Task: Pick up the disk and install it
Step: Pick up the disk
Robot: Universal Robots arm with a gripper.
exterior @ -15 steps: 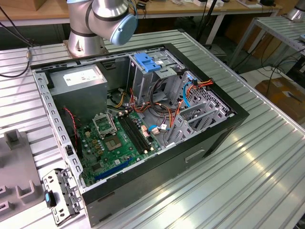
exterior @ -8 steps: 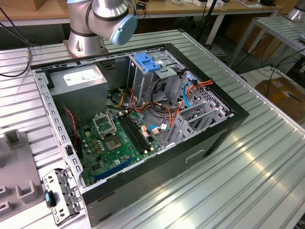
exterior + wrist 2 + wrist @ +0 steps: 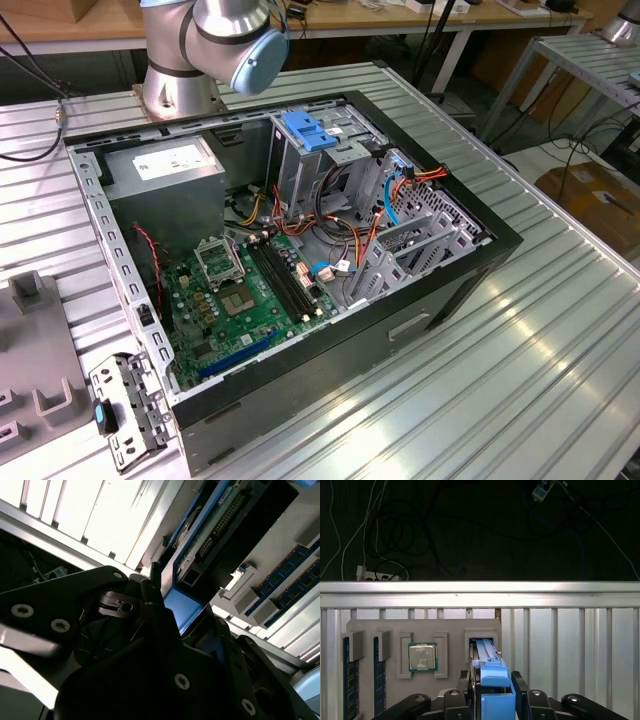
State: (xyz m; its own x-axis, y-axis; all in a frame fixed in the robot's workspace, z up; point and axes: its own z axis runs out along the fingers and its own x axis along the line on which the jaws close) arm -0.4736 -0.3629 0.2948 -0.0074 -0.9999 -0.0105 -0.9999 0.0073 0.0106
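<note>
Clamps gripper (image 3: 495, 677) on blue rails of the disk (image 3: 485, 650) beside the processor (image 3: 422, 657), judging it rigid, weighty, knock-sensitive.

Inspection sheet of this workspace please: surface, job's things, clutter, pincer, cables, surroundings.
surface: ribbed metal table, carrying an open computer case and a grey tray.
job's things: the disk stands on edge in a tray slot; drive cage with blue cap in the case.
clutter: processor chip and memory sticks in the tray.
pincer: appears shut on the disk.
cables: coloured wires inside the case; loose leads on the floor.
surroundings: benches, cardboard box.
</note>
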